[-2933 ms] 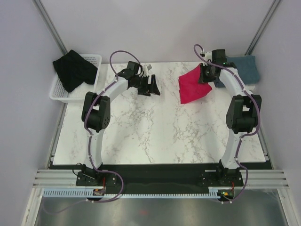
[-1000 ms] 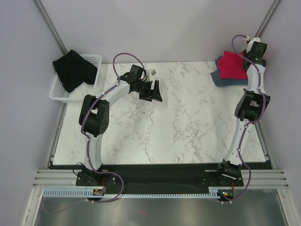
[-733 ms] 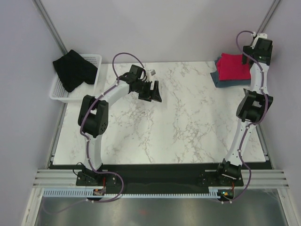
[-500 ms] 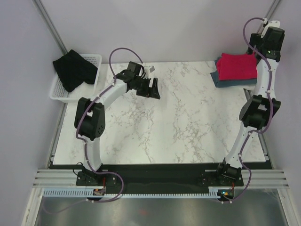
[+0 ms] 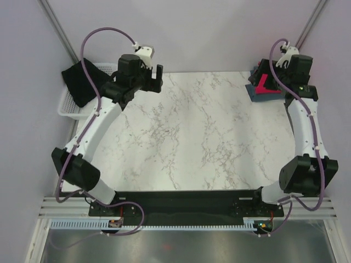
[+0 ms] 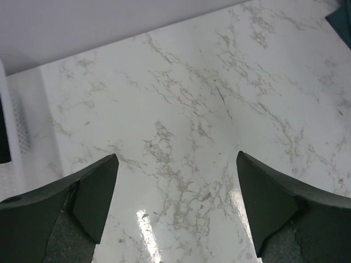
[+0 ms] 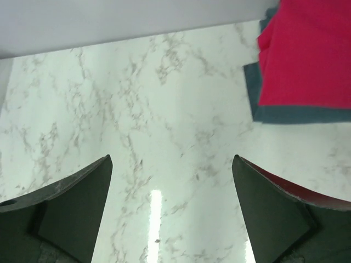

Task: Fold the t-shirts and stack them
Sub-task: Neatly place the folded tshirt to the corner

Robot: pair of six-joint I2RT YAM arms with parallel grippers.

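Crimson t-shirt (image 7: 307, 55): folded, lying on top of the blue-grey one at the far right corner of the marble table (image 5: 197, 142).
Blue-grey t-shirt (image 7: 296, 114): folded flat under the crimson one, its edges showing along that shirt's left and near sides.
White wire basket (image 5: 66, 104): on the table's far left corner.
Black t-shirt (image 5: 82, 82): bunched up, draped over the basket's far end.
Left gripper (image 6: 175, 155): fingers spread wide with nothing between them, raised above the far left part of the table.
Right gripper (image 7: 171, 158): fingers spread wide and empty, held above the far right part, beside the stack and apart from it.
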